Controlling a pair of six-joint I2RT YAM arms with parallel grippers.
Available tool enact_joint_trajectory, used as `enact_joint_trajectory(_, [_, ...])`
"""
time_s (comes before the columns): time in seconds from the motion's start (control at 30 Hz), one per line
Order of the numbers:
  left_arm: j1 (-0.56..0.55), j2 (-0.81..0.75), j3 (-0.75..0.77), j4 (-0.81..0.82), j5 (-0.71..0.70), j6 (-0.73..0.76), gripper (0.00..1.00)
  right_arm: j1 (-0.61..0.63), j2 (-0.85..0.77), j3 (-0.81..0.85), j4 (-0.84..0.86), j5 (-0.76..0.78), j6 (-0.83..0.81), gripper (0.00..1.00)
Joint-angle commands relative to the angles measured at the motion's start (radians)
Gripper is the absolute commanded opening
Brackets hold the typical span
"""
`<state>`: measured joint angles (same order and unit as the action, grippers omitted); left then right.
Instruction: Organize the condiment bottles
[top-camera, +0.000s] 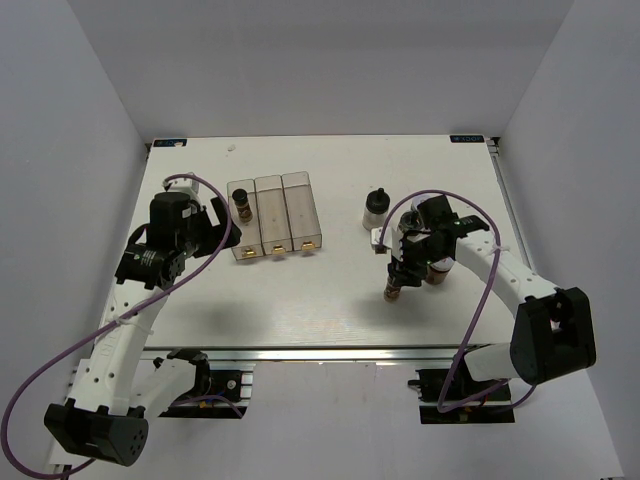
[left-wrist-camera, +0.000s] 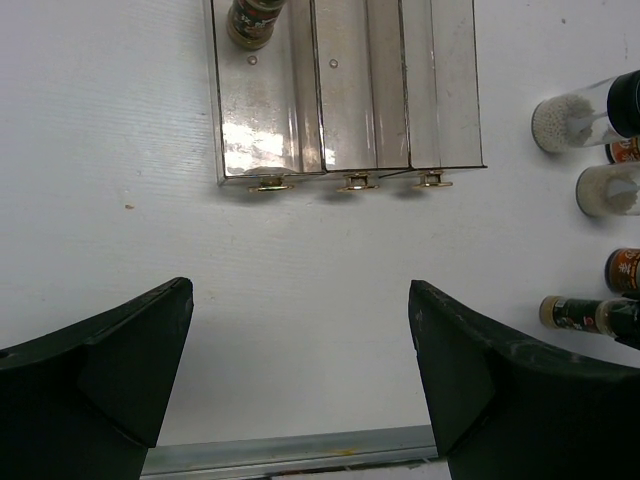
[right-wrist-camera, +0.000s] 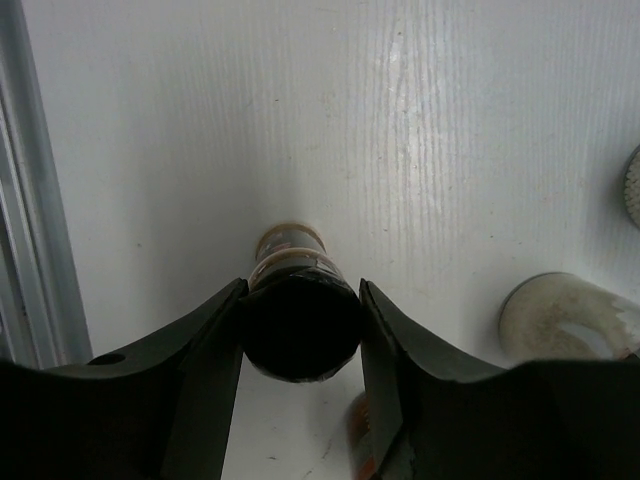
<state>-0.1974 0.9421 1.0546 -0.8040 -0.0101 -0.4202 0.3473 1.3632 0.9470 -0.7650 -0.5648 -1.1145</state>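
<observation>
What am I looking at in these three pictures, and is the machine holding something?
These are two robot arms bolted to a white table. One picture looks down from above; the other two come from a camera on each wrist, so you see that arm's own fingers. The right gripper has closed on a small black-capped bottle standing on the table. The left gripper is open and holds nothing. In front of it lies a clear rack with three compartments; one bottle already sits in the leftmost. A few more bottles wait on the table near the right arm.
</observation>
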Motion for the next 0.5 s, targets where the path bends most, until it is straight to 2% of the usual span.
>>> enact_joint_trajectory(0.0, [0.003,-0.029,0.03,-0.011,-0.022,-0.008,0.98,0.002,0.011,0.047,-0.083,-0.053,-0.013,0.24])
enact_joint_trajectory(0.1, [0.003,-0.035,0.039,-0.015,-0.027,-0.012,0.98,0.005,0.025,0.117,-0.166,-0.107,0.004,0.16])
enact_joint_trajectory(0.23, [0.003,-0.058,0.05,-0.023,-0.03,-0.023,0.98,0.042,0.042,0.321,-0.22,-0.22,0.131,0.05])
enact_joint_trajectory(0.33, [0.003,-0.081,0.058,-0.03,-0.043,-0.029,0.98,0.111,0.05,0.4,-0.188,-0.245,0.269,0.0])
enact_joint_trajectory(0.47, [0.003,-0.108,0.067,-0.049,-0.083,-0.035,0.98,0.245,0.091,0.517,-0.056,-0.173,0.532,0.0])
